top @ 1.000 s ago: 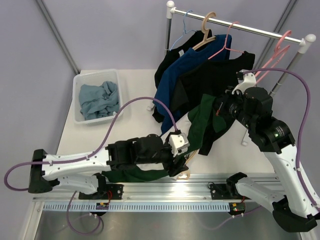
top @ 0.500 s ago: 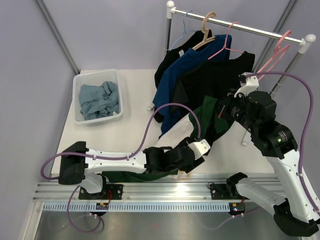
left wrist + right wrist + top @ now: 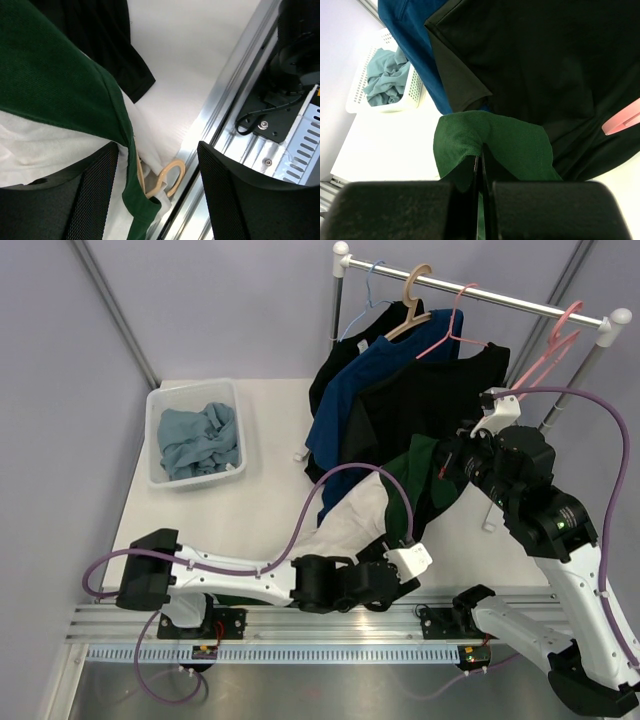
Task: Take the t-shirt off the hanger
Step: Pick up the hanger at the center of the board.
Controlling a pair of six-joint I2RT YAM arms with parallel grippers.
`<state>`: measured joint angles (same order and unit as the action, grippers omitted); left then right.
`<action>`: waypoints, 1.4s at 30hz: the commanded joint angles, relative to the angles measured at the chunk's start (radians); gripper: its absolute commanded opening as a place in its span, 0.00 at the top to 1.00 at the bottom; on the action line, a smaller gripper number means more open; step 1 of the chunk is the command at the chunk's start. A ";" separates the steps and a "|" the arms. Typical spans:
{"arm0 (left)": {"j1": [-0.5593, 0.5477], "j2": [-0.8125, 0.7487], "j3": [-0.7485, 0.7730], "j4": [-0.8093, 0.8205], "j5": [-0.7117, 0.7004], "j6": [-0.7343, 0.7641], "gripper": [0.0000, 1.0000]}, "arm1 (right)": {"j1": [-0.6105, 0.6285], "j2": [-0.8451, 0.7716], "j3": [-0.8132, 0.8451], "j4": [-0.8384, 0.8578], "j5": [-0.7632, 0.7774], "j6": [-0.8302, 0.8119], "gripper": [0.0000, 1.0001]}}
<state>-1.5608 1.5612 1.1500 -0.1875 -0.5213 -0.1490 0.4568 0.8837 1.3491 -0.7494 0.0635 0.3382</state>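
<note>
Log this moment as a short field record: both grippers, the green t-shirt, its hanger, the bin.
right gripper: shut, pinching a fold of the green t-shirt and holding it up off the table
left gripper: open, low at the table's near edge, one finger on either side of the hanger hook and shirt edge
hanger: tan, hook poking out from under the shirt's green edge
bin: holds a blue-grey cloth
task status: not done, hanger not yet out of the shirt
</note>
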 commanded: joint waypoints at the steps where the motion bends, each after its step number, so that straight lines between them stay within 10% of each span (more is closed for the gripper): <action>1: -0.007 -0.016 0.031 0.046 -0.034 -0.021 0.34 | -0.004 -0.014 0.002 0.044 0.030 -0.016 1.00; 19: 0.011 -0.087 -0.021 -0.099 -0.373 -0.196 0.24 | -0.004 -0.022 0.012 0.022 0.038 -0.018 1.00; 27: -0.027 -0.184 -0.046 0.017 0.160 -0.078 0.28 | -0.006 -0.012 0.013 0.027 0.032 -0.011 1.00; 42: 0.053 0.008 0.040 -0.047 0.057 -0.107 0.34 | -0.004 -0.028 0.013 0.019 0.032 -0.010 1.00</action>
<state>-1.5307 1.5478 1.1568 -0.2497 -0.4259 -0.2489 0.4568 0.8738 1.3468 -0.7536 0.0681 0.3386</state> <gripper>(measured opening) 0.665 0.009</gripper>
